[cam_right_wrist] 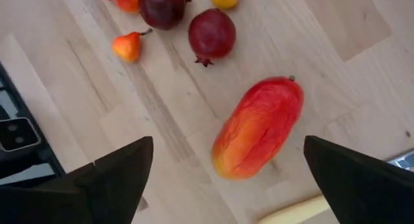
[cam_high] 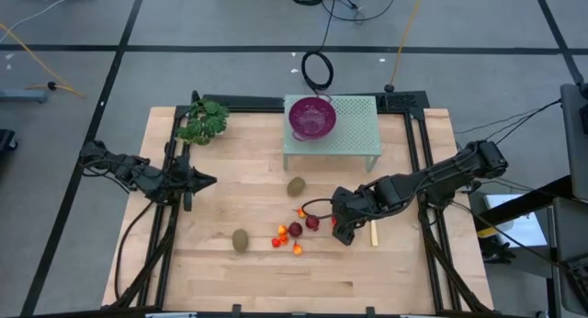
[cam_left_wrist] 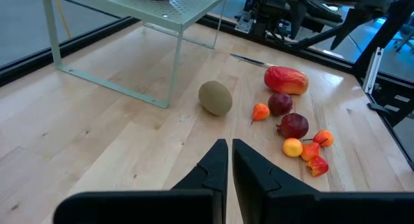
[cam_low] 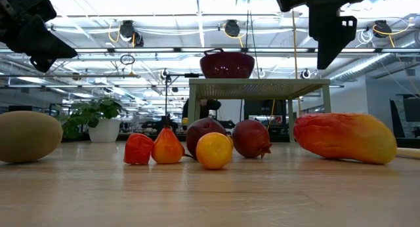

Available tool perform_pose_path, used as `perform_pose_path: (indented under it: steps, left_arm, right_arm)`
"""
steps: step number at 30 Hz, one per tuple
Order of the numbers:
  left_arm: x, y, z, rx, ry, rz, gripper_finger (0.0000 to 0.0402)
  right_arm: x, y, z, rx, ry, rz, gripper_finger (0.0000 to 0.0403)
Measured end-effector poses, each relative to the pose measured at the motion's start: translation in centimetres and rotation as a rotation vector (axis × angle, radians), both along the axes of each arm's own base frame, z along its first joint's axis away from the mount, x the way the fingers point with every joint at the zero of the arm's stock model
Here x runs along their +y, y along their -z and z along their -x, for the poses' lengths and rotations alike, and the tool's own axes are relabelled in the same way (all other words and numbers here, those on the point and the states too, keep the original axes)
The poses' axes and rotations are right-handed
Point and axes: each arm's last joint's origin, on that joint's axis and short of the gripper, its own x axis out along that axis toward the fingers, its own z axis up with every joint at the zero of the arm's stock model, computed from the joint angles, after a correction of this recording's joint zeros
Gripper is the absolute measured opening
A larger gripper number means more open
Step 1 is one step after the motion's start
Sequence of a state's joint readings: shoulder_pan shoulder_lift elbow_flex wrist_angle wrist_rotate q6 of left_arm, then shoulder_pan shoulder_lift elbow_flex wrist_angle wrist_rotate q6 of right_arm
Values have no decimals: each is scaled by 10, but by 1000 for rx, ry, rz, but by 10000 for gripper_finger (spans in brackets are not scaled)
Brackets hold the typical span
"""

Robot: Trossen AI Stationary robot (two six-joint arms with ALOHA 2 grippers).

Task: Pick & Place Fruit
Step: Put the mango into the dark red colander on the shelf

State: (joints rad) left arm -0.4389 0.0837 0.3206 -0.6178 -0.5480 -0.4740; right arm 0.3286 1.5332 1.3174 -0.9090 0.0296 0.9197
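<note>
**Gripper spread wide over red-orange fruit on wooden table**

Fruit lies scattered across the near middle of the wooden table (cam_high: 230,281) as two dark robot arms work from either side. At the left edge, the left gripper (cam_high: 209,181) hangs above the boards with its fingers (cam_left_wrist: 217,160) pressed together, holding nothing and pointing toward the middle. Beyond it, at the far left, sits a green leafy bunch (cam_high: 204,122).

Near the front, one olive-brown kiwi (cam_high: 241,240) rests alone; a second kiwi (cam_high: 296,186) lies farther back, closer to the pale green perforated stand (cam_high: 354,125) that carries a purple bowl (cam_high: 312,116) at the far side. Between the kiwis and slightly right, several small orange-red pieces (cam_high: 285,237) cluster around two dark red round fruits (cam_high: 296,230), all lying on the table.

To the right of that cluster, the right gripper (cam_right_wrist: 228,164) hovers above the elongated orange-red fruit (cam_right_wrist: 259,128), its fingers (cam_right_wrist: 110,179) splayed wide on either side and apart from it; the fruit lies on the wood. Just right of it rests a yellow-handled knife (cam_high: 374,233), partly under the arm.
</note>
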Motion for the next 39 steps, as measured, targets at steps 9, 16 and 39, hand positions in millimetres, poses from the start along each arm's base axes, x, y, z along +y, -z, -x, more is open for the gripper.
perform_pose_path:
  steps: [9, 16, 39]
  left_arm:
    - [0, 0, 0, 0, 0, 2, 21]
    - [0, 0, 0, 0, -1, 3, 21]
    - [0, 0, 0, -6, -11, 34, 21]
  right_arm:
    - [3, -3, -7, -87, -78, 2, 396]
    - [-6, 2, 3, 60, 85, -8, 395]
    - [-10, 68, 11, 76, 231, -146, 394]
